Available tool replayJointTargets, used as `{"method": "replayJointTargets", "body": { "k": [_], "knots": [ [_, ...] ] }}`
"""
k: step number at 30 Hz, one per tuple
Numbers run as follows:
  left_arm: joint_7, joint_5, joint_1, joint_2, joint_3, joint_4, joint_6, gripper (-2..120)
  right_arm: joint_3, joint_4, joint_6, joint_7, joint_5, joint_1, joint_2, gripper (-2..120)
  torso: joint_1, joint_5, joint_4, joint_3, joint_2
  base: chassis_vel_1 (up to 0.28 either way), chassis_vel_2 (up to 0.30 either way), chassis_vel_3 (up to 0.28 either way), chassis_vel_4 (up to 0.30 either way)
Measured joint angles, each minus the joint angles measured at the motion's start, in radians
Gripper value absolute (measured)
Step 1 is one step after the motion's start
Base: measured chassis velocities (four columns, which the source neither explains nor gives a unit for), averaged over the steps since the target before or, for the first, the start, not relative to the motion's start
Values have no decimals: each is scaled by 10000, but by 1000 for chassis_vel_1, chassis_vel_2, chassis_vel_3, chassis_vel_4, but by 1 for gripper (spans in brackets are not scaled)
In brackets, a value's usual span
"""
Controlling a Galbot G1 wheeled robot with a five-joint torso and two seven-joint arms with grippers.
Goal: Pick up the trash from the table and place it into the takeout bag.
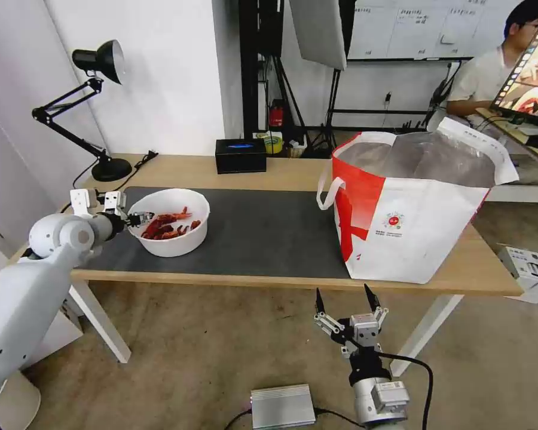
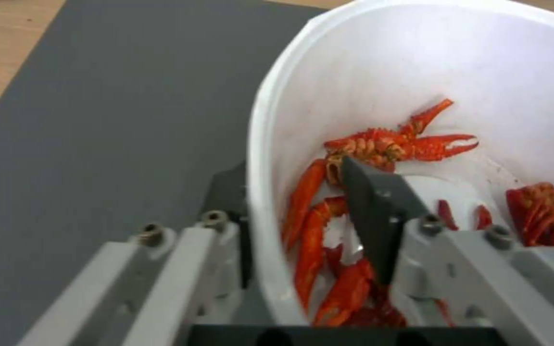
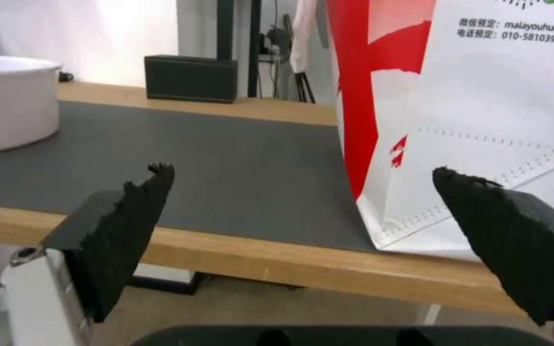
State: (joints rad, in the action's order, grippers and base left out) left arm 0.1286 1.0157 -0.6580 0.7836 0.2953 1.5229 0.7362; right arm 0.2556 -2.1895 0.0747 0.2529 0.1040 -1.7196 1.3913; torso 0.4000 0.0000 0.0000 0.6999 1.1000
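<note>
One piece of trash is seen on the desk (image 1: 293,173) – the bowl (image 1: 172,222) of red shells (image 1: 164,226), standing on the left part of the grey mat (image 1: 257,230), well apart from the bag (image 1: 418,206), which stands open at the right end of the desk

The left gripper (image 1: 127,216) is placed at the bowl's near-left rim. In the left wrist view the rim (image 2: 261,192) is straddled by the jaws: one finger (image 2: 373,211) is inside the bowl above the shells, the other is outside the wall, mostly hidden by it. The jaws are partly open, and whether the wall is yet pinched cannot be told; the bowl is seen resting flat on the mat

The right gripper (image 1: 347,304) is held idle below the desk's front edge, just left of the bag's near corner, its jaws spread wide and holding nothing

The step in hand is judged to be the grasp of the bowl by its rim. A firm closing on the wall would be called for next, then a level lift – so that no shells are spilled – and a carry across the mat, high enough for the bag's rim and its loop handle (image 1: 329,191) to be cleared
</note>
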Motion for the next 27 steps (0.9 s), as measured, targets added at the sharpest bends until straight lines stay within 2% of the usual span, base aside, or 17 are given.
{"method": "replayJointTargets", "body": {
  "k": [1,4,5,8,18,20,21,24,25,27],
  "knots": [
    [0,0,0,0,0,0,0,30,0,0,0,0,0,0,0,100,0,0,0,0,0,0,0,0,0],
    [6,140,-183,16,133,188,-1,17,0,-1,0,0,0,0,0,100,0,0,0,0,0,0,0,0,0],
    [6,140,-183,16,133,188,-1,17,0,-1,0,0,0,0,0,100,0,0,0,0,0,0,0,0,0],
    [30,449,-467,17,384,431,-49,2,0,0,0,0,0,0,0,100,0,0,-1,0,0,0,0,0,0],
    [309,1238,-1447,-66,1210,1283,-189,0,1,0,0,0,0,0,0,100,0,0,0,0,0,0,0,0,0],
    [367,1551,-1921,-99,1600,1796,-222,0,0,0,0,0,0,0,0,100,0,-1,0,0,0,0,0,0,0],
    [367,1551,-1921,-99,1600,1796,-222,0,0,0,0,0,0,0,0,100,0,-1,0,0,0,0,0,0,0],
    [542,2165,-2583,-173,2182,2728,-229,0,0,0,0,0,0,0,0,100,0,0,1,0,0,0,0,0,0],
    [542,2165,-2583,-173,2182,2728,-229,0,0,0,0,0,0,0,0,100,0,0,1,0,0,0,0,0,0],
    [687,2591,-2945,-205,2472,3346,-230,0,0,0,0,0,0,0,0,100,0,-1,0,0,0,0,0,0,0]
  ]
}}
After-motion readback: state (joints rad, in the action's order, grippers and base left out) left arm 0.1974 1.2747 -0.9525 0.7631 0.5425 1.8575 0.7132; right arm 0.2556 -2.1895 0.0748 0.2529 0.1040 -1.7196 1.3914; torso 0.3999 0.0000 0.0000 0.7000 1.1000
